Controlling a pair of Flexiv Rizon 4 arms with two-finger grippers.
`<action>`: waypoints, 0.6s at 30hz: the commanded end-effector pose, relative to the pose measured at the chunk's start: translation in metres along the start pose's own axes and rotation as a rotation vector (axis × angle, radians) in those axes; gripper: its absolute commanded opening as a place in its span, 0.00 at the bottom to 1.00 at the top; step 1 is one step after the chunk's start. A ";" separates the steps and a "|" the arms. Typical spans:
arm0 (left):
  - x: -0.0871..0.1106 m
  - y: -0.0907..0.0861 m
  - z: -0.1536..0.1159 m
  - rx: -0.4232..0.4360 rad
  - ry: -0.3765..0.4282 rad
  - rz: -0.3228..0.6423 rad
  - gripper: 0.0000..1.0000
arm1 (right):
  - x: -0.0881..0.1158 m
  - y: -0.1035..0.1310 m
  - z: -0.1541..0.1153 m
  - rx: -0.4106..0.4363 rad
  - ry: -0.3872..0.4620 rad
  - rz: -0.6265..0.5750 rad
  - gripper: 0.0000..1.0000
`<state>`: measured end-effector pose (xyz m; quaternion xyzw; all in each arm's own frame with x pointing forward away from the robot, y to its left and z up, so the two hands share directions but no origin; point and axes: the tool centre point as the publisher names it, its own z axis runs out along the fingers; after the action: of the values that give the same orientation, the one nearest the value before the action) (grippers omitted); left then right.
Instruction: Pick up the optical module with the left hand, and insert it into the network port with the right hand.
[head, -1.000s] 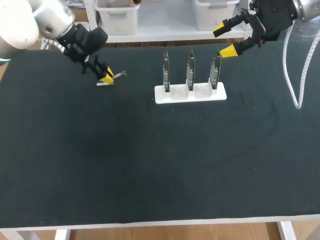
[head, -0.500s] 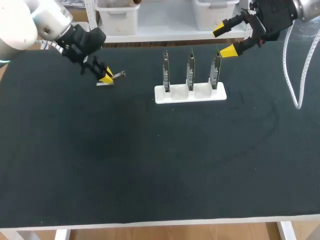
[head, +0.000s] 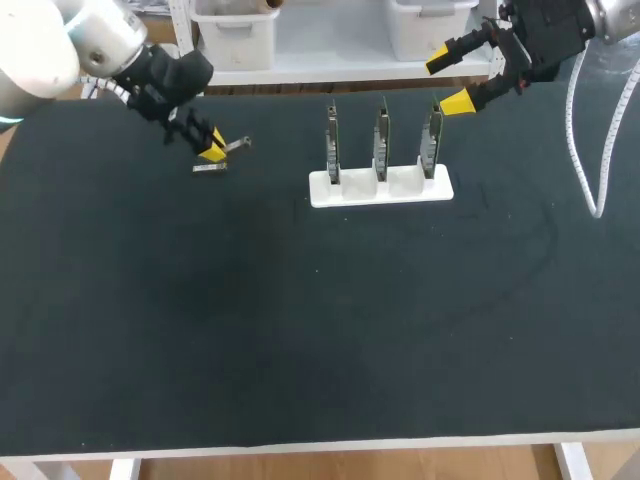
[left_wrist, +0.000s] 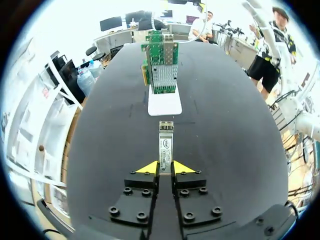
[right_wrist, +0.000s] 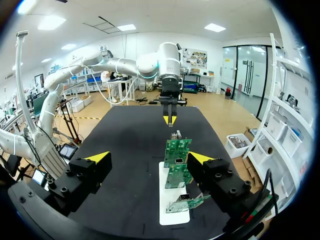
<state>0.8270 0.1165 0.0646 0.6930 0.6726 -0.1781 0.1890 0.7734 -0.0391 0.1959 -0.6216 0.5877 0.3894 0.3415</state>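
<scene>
left fingers pinched on the module, right ones spread wide.
on the black table (head: 300, 330) is the white stand (head: 380, 187) holding three upright network cards (head: 381, 140). left of it, my left gripper (head: 212, 148) has its yellow tips closed almost together on the optical module (head: 238, 146), whose free end points toward the cards. my right gripper (head: 447, 82) hangs above the stand's right end, spread wide and holding nothing.
</scene>
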 end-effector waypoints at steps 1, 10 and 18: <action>-0.034 0.026 -0.024 -0.002 0.064 0.024 0.00 | 0.000 0.001 0.000 0.003 0.001 0.000 1.00; -0.077 0.035 -0.044 -0.037 -0.026 0.058 0.00 | 0.000 0.001 0.000 0.003 0.001 0.000 1.00; -0.085 0.021 -0.057 -0.048 -0.067 0.048 0.00 | 0.000 0.001 0.000 0.003 0.001 0.000 1.00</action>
<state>0.8552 0.0684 0.1508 0.7011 0.6519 -0.1824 0.2241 0.7734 -0.0392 0.1958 -0.6215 0.5878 0.3894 0.3415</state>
